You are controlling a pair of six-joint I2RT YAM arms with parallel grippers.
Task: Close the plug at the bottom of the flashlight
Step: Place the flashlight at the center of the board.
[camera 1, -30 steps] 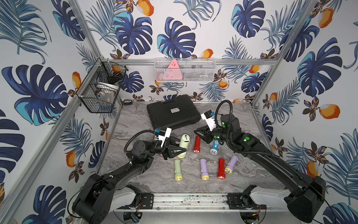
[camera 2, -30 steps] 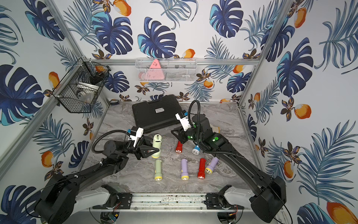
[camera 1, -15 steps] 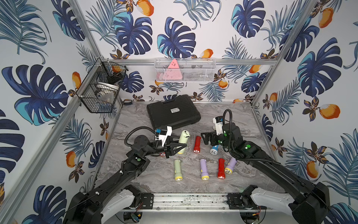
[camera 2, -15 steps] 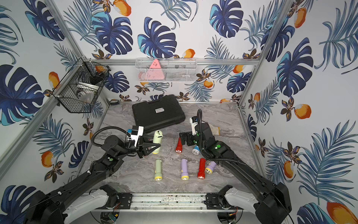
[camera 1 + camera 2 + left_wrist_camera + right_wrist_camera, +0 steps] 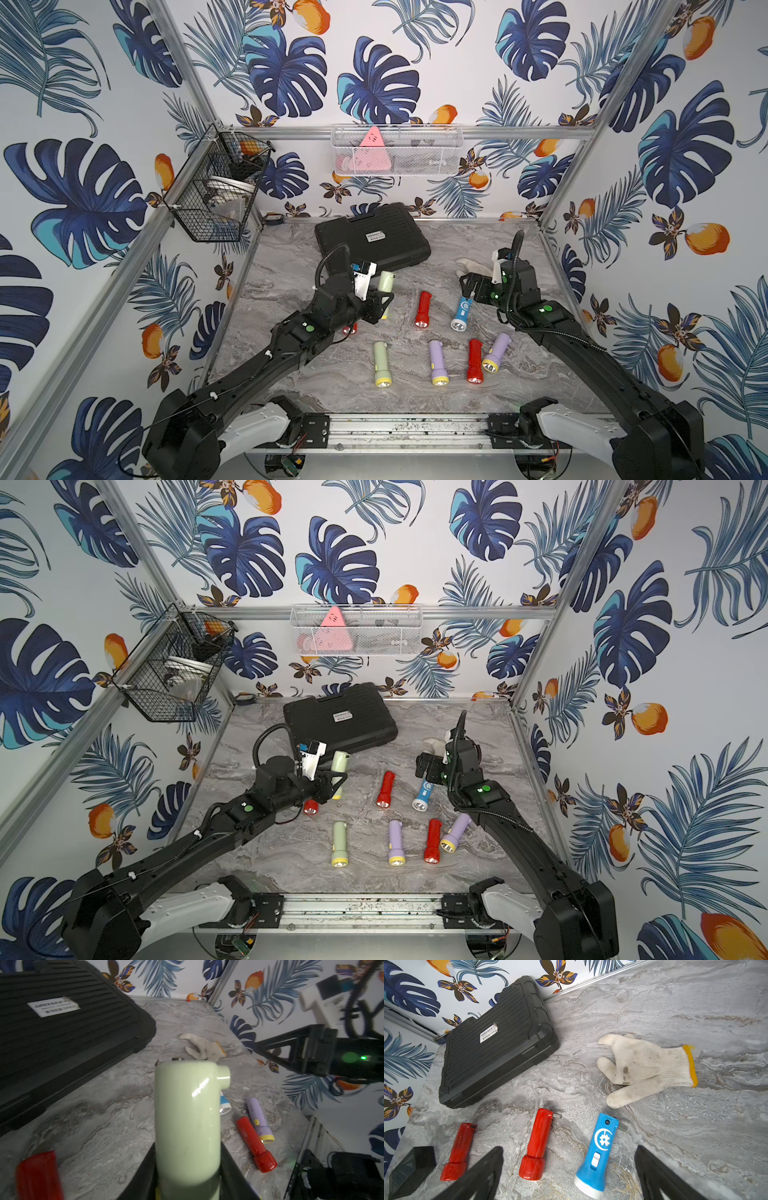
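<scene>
My left gripper [image 5: 379, 306] [image 5: 332, 786] is shut on a pale green flashlight [image 5: 386, 284] [image 5: 340, 764] and holds it tilted above the marble floor. In the left wrist view the flashlight [image 5: 187, 1115] fills the middle between the black fingers [image 5: 145, 1176], with its bottom end pointing away. A sliver of metal [image 5: 177, 1059] shows at that end; I cannot tell how the plug stands. My right gripper [image 5: 473, 286] [image 5: 428, 767] [image 5: 568, 1150] is open and empty, hovering over a blue flashlight [image 5: 600, 1147] whose metal prong [image 5: 623, 1127] sticks out.
A black case [image 5: 372, 241] lies at the back and a white glove [image 5: 643, 1064] at the back right. Red [image 5: 423, 309], green [image 5: 381, 363], purple [image 5: 437, 361], red [image 5: 473, 360] and purple [image 5: 496, 351] flashlights lie in front. Another red flashlight [image 5: 349, 329] lies under my left arm.
My right gripper has opened and pulled back to the right, away from the green flashlight. My left gripper has carried that flashlight down and back.
</scene>
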